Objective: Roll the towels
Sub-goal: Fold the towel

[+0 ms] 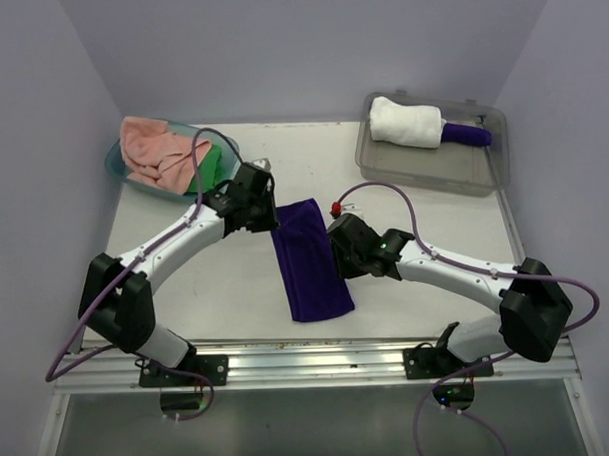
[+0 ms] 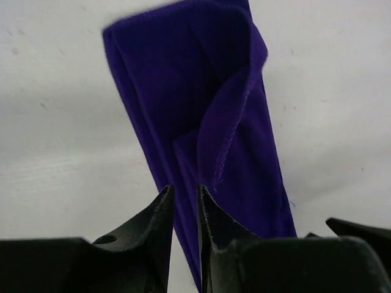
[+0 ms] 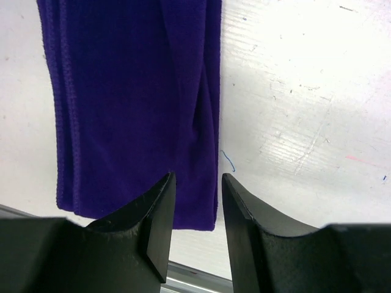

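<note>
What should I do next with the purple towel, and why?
Probably lower the left hand and pinch the far end of the purple towel to start the roll. It lies as a folded strip, not yet rolled; the right hand is open and empty, as is the left, which sits at that end.

Your left arm (image 1: pixel 175 243) comes up off its base at the near left, elbow kicked out to the left, forearm angling in toward the middle. Your right arm (image 1: pixel 456 268) pretty much mirrors it from the near right, forearm running left. The two wrists end up near each other around the centre, with the left one a bit farther back. Both are tipped downward. The left fingers (image 2: pixel 153 229) are just a sliver apart at the tips. The right fingers (image 3: pixel 156 213) are wider, with a clear gap between them.
</note>
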`<action>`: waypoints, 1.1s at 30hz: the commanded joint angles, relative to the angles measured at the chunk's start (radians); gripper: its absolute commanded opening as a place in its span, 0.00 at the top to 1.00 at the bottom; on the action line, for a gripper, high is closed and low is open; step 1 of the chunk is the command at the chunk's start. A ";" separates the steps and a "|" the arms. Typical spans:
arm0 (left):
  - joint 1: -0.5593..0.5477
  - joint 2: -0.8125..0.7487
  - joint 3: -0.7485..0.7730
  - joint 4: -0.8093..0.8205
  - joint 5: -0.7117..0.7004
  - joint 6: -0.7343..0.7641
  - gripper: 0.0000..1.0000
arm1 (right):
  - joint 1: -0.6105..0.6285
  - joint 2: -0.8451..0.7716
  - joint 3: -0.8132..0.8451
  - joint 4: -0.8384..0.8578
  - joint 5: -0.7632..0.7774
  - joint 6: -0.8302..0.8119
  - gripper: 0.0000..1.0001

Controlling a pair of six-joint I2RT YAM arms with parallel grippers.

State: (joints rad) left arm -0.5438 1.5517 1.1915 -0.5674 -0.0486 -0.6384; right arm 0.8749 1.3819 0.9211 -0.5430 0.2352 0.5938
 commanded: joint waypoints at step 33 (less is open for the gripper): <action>0.150 0.373 0.264 0.031 0.009 0.059 0.58 | -0.183 0.285 0.345 0.094 -0.157 -0.135 0.57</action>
State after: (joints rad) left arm -0.3943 1.8854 1.3693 -0.5671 -0.0776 -0.6308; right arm 0.6838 1.6165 1.1492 -0.4843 0.1268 0.5102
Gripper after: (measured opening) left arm 0.414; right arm 0.430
